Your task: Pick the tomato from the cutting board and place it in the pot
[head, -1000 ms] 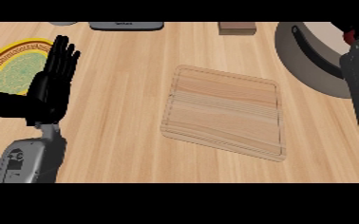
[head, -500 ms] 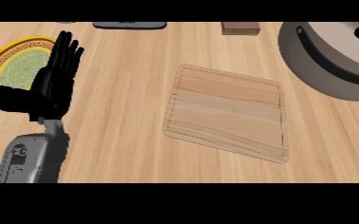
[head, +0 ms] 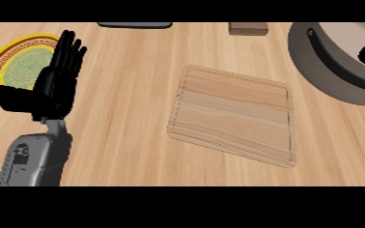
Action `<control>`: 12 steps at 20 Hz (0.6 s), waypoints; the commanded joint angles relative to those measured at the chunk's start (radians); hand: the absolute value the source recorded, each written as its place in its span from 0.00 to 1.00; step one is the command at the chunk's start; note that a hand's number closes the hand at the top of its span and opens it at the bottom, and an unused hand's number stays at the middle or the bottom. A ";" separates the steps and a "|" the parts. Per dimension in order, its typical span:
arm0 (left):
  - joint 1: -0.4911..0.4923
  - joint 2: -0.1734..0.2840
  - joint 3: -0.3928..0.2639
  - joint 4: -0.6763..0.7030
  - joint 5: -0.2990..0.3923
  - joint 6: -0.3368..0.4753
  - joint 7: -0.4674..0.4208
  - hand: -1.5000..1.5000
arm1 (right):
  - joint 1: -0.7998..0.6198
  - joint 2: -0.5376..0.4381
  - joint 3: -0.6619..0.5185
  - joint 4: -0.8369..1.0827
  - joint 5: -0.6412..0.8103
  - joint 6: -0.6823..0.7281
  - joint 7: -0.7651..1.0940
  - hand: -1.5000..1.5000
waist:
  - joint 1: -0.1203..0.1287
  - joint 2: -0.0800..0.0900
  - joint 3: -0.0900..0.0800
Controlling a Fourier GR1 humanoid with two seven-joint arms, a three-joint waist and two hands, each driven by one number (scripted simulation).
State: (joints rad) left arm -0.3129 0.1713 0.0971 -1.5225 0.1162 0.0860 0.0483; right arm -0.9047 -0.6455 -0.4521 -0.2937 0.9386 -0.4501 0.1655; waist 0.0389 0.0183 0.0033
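The wooden cutting board (head: 235, 113) lies in the middle of the counter with nothing on it. No tomato shows anywhere. The grey pot (head: 314, 75), with a pale inside and a black handle, is cut off by the right edge. A small dark sliver (head: 360, 53) over the pot at that edge may be my right hand; too little of it shows to tell more. My left hand (head: 53, 84) stands open at the left, fingers straight and pointing up, holding nothing, well away from the board.
A yellow-rimmed green plate (head: 21, 60) lies at the far left, partly behind my left hand. A dark flat object (head: 135, 24) and a small brown block (head: 248, 28) sit along the counter's far edge. Bare wood surrounds the board.
A second ago my right hand and a bit of red showed over the pot at the right edge; now only a dark sliver is left there. The left hand has barely shifted.
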 commanded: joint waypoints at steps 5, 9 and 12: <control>0.016 -0.010 -0.012 -0.034 0.006 -0.005 0.015 0.50 | 0.037 0.024 -0.096 0.048 -0.123 0.017 -0.269 0.00 | 0.011 0.002 0.002; 0.029 0.023 0.018 -0.049 0.018 -0.020 0.014 0.50 | -0.013 0.007 -0.150 0.019 -0.191 0.027 -0.348 0.00 | 0.013 -0.002 0.001; 0.022 -0.054 -0.044 -0.045 -0.023 0.034 0.020 0.50 | -0.056 0.022 -0.213 0.008 -0.260 -0.002 -0.349 0.00 | 0.006 -0.002 0.001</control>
State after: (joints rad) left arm -0.2996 0.1630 0.0882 -1.5500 0.1136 0.0871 0.0578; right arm -0.9230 -0.6329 -0.6016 -0.2720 0.7521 -0.4346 -0.1442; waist 0.0470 0.0174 0.0029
